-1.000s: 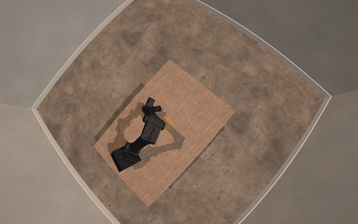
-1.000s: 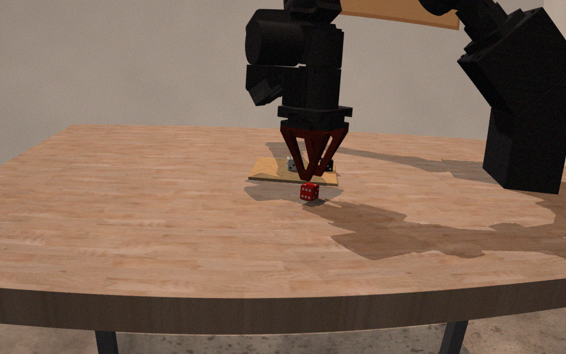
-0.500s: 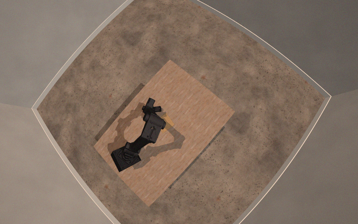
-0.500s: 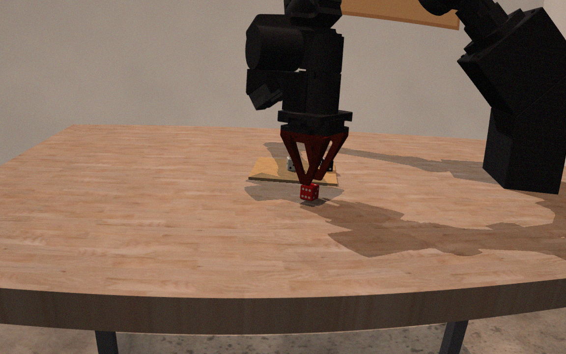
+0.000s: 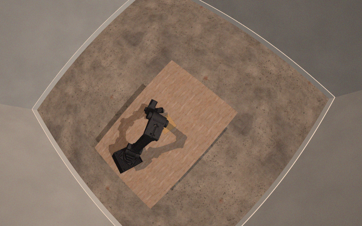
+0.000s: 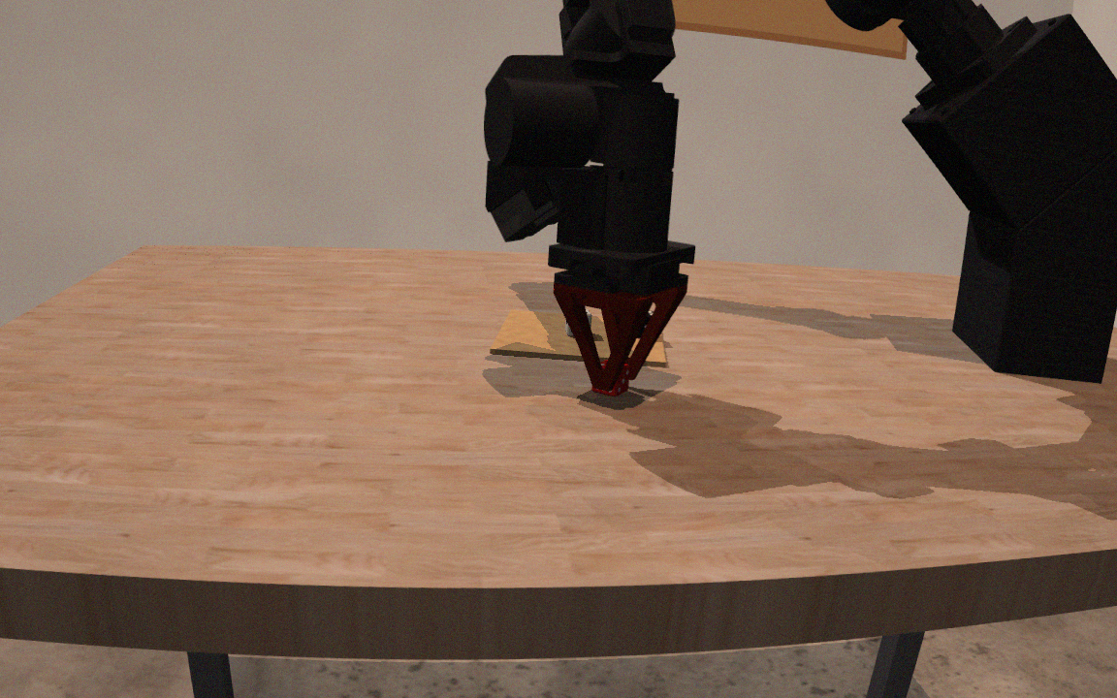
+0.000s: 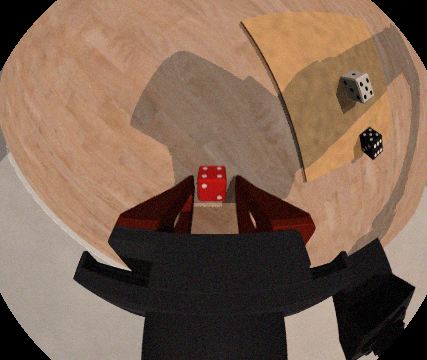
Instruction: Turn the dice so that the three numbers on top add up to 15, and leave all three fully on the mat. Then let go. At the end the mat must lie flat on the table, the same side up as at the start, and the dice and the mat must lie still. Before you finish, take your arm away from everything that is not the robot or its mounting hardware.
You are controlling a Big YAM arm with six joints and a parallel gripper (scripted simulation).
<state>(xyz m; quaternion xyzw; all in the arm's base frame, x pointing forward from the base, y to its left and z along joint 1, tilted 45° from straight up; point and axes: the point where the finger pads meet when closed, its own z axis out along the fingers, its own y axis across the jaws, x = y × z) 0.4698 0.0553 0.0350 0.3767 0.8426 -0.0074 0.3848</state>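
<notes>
Partly open and gripping nothing, our gripper's jaws [image 6: 611, 386] straddle the red die [image 6: 622, 378] [image 7: 212, 184], off the mat [image 6: 527, 340] [image 7: 318, 55] beyond them. We judge we're at the pickup; next we should close evenly.

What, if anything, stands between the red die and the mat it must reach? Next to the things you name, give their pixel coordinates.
Nothing visible: only tabletop lies between the red die [image 6: 620, 382] [image 7: 212, 183] and the mat's [image 6: 519, 333] [image 7: 268, 40] near edge.

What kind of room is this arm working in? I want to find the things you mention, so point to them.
Probably a test room or lab: a black robot arm [image 5: 155, 127] [image 6: 615, 174] is mounted on a light wooden table [image 5: 202, 112] [image 6: 285, 486], over a speckled concrete-like floor [image 5: 261, 168] [image 6: 545, 673], beside a plain grey wall [image 6: 198, 130].
</notes>
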